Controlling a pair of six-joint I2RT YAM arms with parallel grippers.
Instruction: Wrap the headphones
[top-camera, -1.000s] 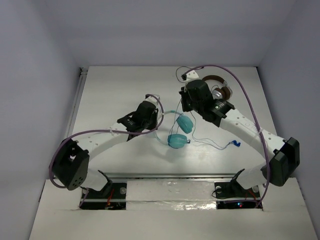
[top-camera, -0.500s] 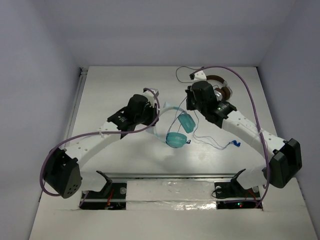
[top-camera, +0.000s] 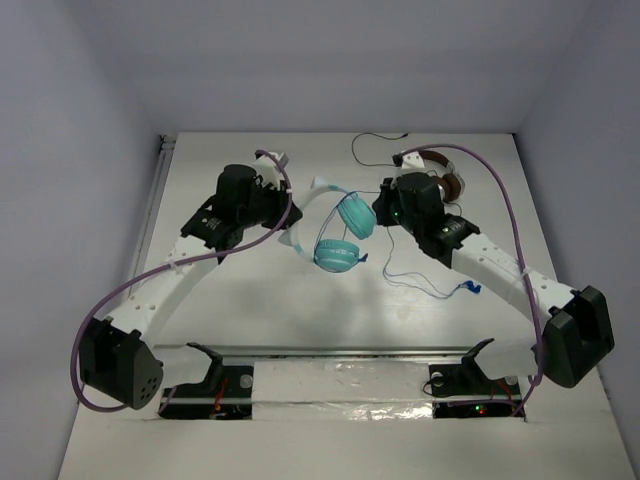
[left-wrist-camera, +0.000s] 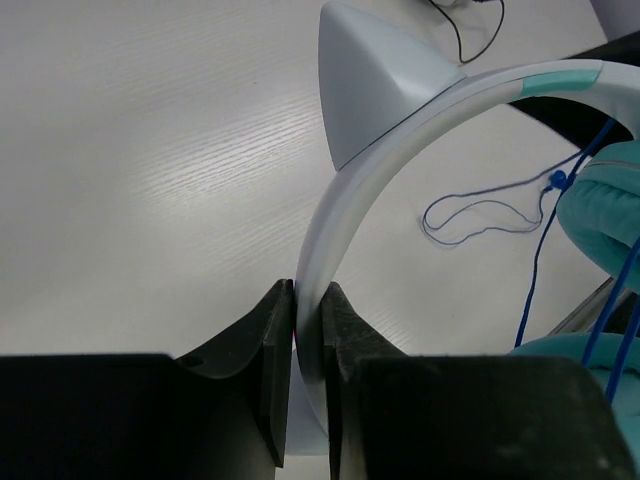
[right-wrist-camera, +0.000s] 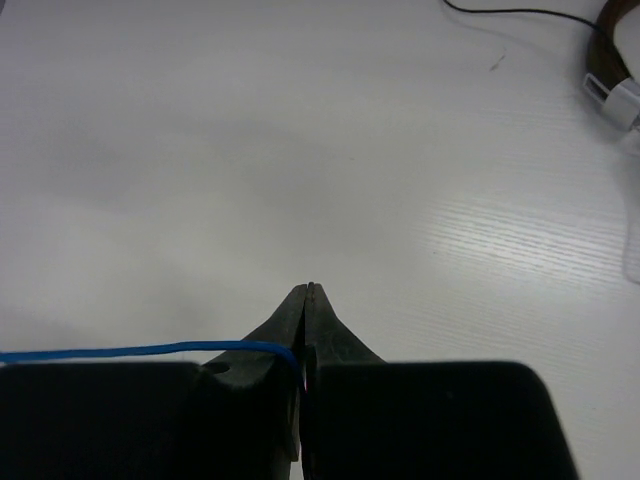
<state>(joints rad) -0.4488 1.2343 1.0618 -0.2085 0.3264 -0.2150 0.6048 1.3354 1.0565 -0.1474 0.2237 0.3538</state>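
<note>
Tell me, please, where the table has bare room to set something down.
Free: the near strip between the headphones and the arm bases; the far-left corner beyond the left arm. Crowded: far right, around the brown headphones and blue cable.

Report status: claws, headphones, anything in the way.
Left claw shut on headphones, at the headband. Right claw shut on blue cable. Brown headphones close by, just beyond right claw.

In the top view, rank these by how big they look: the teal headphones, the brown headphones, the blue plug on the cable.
1. teal headphones, fully in view.
2. brown headphones, partly hidden behind the right arm, so their rank below the teal pair is unsure.
3. blue plug, clearly smallest.
</note>
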